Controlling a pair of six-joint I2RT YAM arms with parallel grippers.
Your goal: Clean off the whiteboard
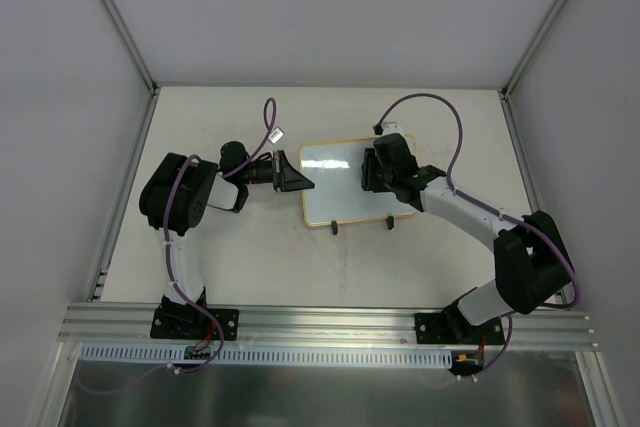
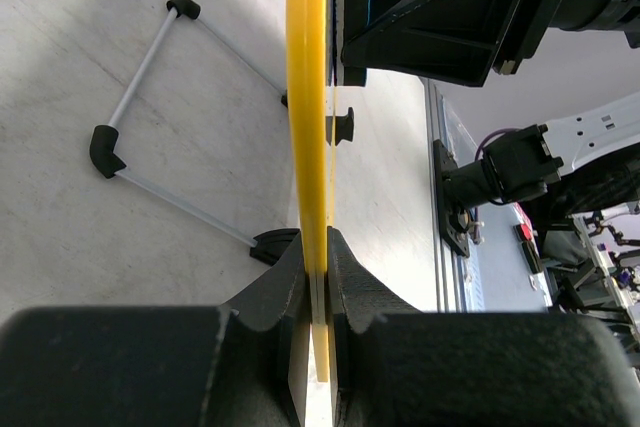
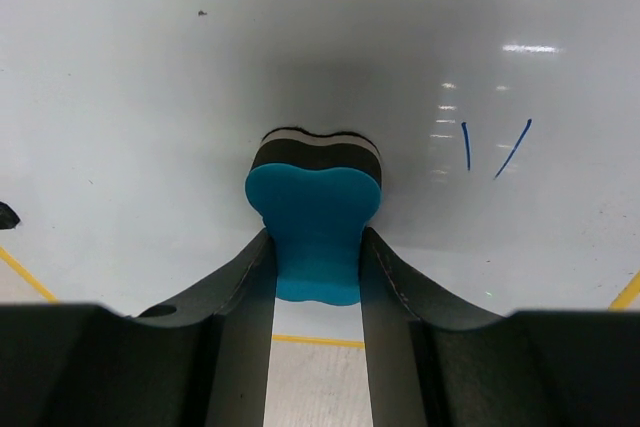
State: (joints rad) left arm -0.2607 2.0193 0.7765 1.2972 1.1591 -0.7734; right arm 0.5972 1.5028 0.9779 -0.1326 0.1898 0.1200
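The whiteboard lies near the middle of the table, with two black feet at its near edge. My left gripper is shut on the board's left edge. In the left wrist view the yellow frame runs edge-on between the closed fingers. My right gripper hovers over the board's right part, shut on a blue eraser. The eraser's dark felt face presses against the white surface. Two short blue pen strokes show to the right of the eraser.
A thin metal stand frame with black corner pieces sits behind the board in the left wrist view. Purple cables loop over both arms. An aluminium rail runs along the table's near edge. White enclosure walls stand at the left, right and back.
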